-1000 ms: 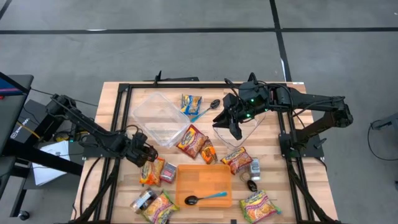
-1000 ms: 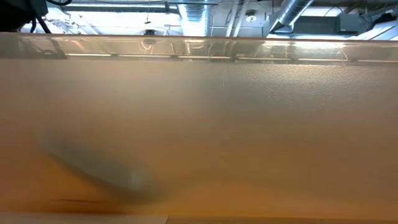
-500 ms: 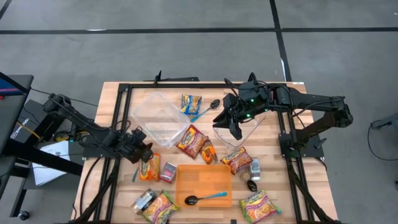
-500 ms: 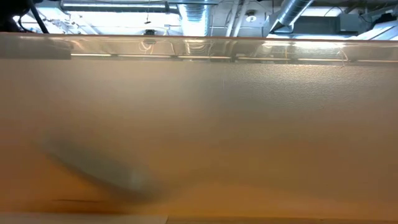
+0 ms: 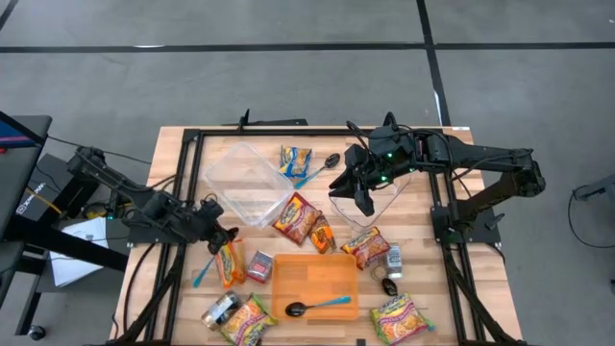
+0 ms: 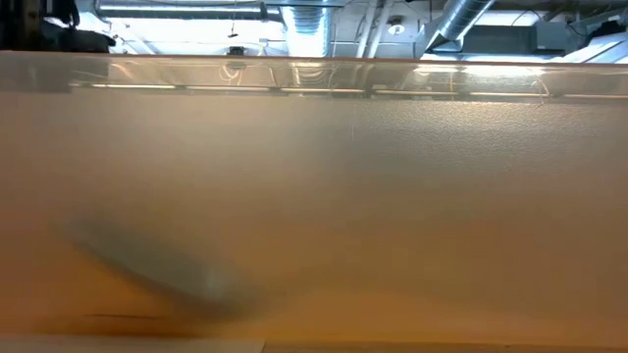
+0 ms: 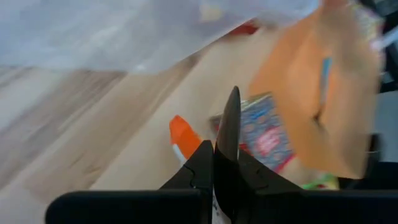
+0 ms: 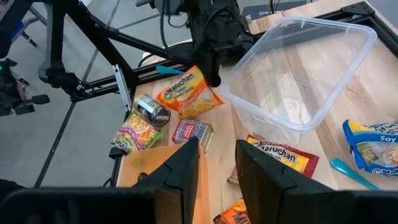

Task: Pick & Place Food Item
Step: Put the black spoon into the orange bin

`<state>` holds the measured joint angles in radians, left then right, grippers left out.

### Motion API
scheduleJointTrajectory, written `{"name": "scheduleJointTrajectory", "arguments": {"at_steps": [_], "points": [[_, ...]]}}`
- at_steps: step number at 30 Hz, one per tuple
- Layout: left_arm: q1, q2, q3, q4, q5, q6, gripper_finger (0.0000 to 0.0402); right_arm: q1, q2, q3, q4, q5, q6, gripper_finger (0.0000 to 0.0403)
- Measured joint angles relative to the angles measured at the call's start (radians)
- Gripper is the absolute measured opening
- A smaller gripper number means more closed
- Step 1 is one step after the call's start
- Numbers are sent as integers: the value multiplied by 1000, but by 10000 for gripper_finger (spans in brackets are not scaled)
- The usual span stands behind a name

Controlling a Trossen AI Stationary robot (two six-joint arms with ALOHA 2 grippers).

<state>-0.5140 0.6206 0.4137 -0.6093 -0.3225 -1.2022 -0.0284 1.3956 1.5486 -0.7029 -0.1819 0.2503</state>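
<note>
While the left gripper [image 5: 223, 237] pinches 1 end of an orange ramen packet [image 5: 231, 261] between its fingers, the packet hangs tilted just above the counter [image 5: 423, 240], near the left frame rail and beside the clear plastic container [image 5: 247, 183]. The right wrist view confirms the grip: the packet [image 8: 188, 93] dangles from the dark fingers beside the container rim [image 8: 298, 68]. In the left wrist view the fingers [image 7: 227, 134] are pressed together.

Task status, as a judgement: pick is complete; placement is outstanding. No food item lies in the clear plastic container. The destination cannot be told; the container and the orange tray [image 5: 315, 284] are both candidates.

The right gripper [image 5: 365, 200] waits over a 2nd clear container [image 5: 389, 199], fingers spread and holding nothing.

Surrounding items: a blue spoon [image 5: 203, 270] under the held packet, a small red packet [image 5: 259, 267], a can [image 5: 221, 308], further ramen packets [image 5: 298, 218], and a spoon on the tray [image 5: 317, 306]. The container wall stands nearest the carry path.
</note>
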Motion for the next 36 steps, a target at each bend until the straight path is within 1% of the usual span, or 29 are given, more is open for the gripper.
{"name": "scheduleJointTrajectory", "arguments": {"at_steps": [4, 9, 15, 20, 24, 26, 28, 31, 36], "points": [[0, -45, 0, 46, 1, 5, 8, 0, 0, 0, 0, 0, -11, 100], [0, -73, 0, 91, 1, 60, 8, 0, 0, 0, 0, 0, -14, 100], [0, -75, 0, 168, -29, 118, 11, 0, 0, 0, 0, 0, -14, 100], [0, -75, 0, 216, -44, 137, 11, 0, -1, 0, -1, 0, -14, 100], [-1, -76, 0, 312, -37, 211, 12, 0, -1, 0, -1, 0, -14, 100], [-1, -76, 1, 310, -21, 233, 13, 0, -1, 0, -1, 0, -15, 100], [-1, -66, 1, 280, -9, 212, 14, 0, -1, 0, -1, 0, -21, 100], [-1, -48, 0, 279, 14, 205, 18, 0, -1, 0, -1, 0, -25, 100], [-1, -25, 0, 240, 5, 200, 20, 0, -1, 0, -1, 0, -40, 100]]}}
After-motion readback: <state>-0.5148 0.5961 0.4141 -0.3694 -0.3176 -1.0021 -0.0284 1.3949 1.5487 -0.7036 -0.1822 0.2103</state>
